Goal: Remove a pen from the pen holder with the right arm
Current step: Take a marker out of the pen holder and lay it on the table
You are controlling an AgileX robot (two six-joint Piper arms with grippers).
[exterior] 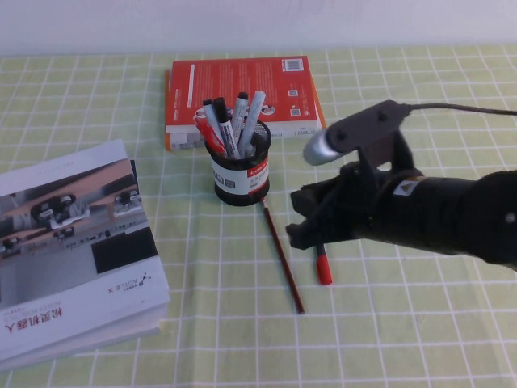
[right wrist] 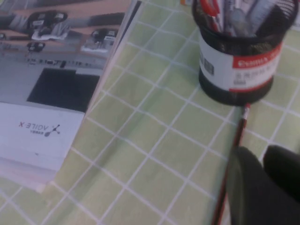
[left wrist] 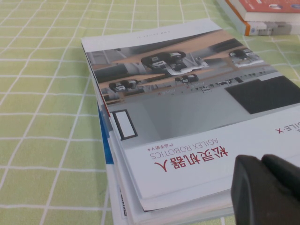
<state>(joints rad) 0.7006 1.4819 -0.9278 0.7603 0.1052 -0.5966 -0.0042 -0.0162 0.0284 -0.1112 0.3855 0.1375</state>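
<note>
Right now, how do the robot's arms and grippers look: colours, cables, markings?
Both are black. The right gripper, near the pen holder, carries a silver-nosed black camera, a dark cable and a small pale badge. The left gripper, over the booklets, is plain black.

Red book [exterior: 242,85] and brochure stack [exterior: 69,242] (robots on its cover) lie on checked cloth [exterior: 404,339].

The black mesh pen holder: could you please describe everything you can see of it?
The black wire-mesh pen holder is a round cup with a white label band edged in red. It stands upright on the green checked cloth, in front of the red book, packed with capped markers. A dark red pencil ends at its base. The right gripper hovers apart to its right; the left gripper is away over the grey brochure stack.
</note>
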